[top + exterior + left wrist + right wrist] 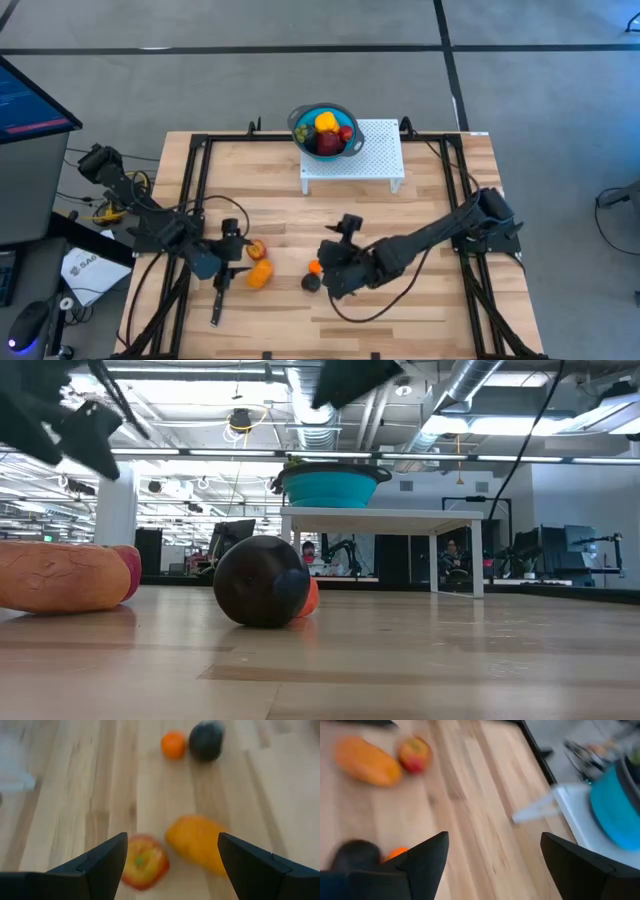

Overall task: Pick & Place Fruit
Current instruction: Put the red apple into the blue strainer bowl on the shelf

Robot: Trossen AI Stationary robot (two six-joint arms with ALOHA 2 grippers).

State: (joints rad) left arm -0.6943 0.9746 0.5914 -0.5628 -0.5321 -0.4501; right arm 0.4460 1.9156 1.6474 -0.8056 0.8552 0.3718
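Observation:
Several toy fruits lie on the wooden table. They are a red-yellow apple [256, 249], a long orange fruit [259, 274], a small orange [315, 267] and a near-black fruit [311, 283]. My left gripper [232, 262] is open and raised above the table. In its wrist view the apple [144, 861] and the long orange fruit [197, 842] lie ahead between its fingers [172, 837]. My right gripper [335, 268] is open and raised just right of the near-black fruit [355, 856] and the small orange [396, 853]. More fruit fills the blue bowl [322, 130].
The blue bowl stands on a white perforated stand [375, 160] at the table's far middle, and the low view shows it too [330, 485]. A slim black knife [217, 305] lies near the front left. Black frame rails run along the table's left and right sides.

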